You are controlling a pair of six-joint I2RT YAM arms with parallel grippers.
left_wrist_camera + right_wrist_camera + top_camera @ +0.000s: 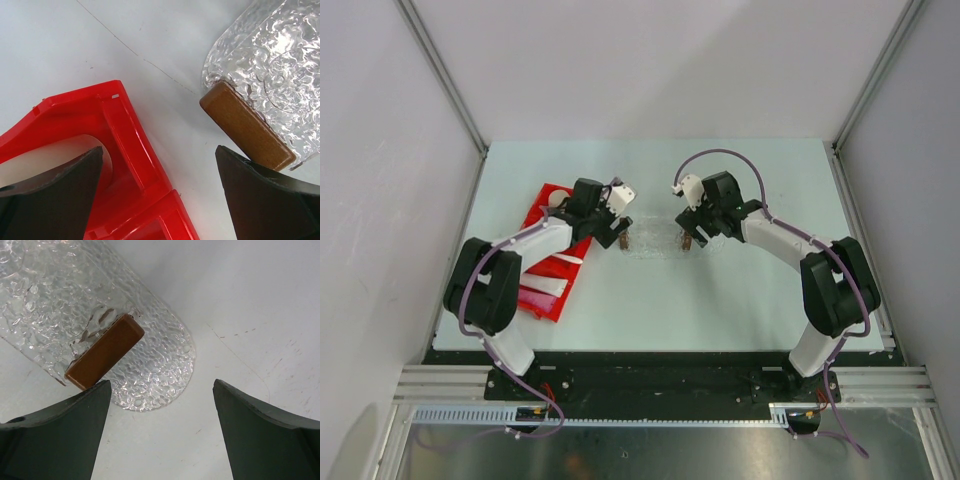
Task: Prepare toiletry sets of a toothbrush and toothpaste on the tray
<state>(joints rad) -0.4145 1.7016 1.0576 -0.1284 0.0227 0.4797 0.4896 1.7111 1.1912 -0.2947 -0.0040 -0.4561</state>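
Note:
The clear tray point(655, 246) lies mid-table with a brown block at each short end, and nothing shows in it. My left gripper point(612, 230) is open and empty over the tray's left end, beside the red bin point(552, 262). In the left wrist view the gripper point(160, 200) spans the bin's corner point(130, 145) and the left brown block point(247, 131). My right gripper point(697, 230) is open and empty at the tray's right end. In the right wrist view the gripper point(160, 435) hovers just off the tray's rounded end point(160, 365). A thin white toothbrush point(570, 259) and a white tube point(542, 290) lie in the bin. The pink tube lies at the bin's near end.
A tan paper cup point(557, 198) sits in the bin's far compartment, and its pale rim shows in the left wrist view point(45, 160). Metal frame posts stand at the table's far corners. Grey walls close the sides.

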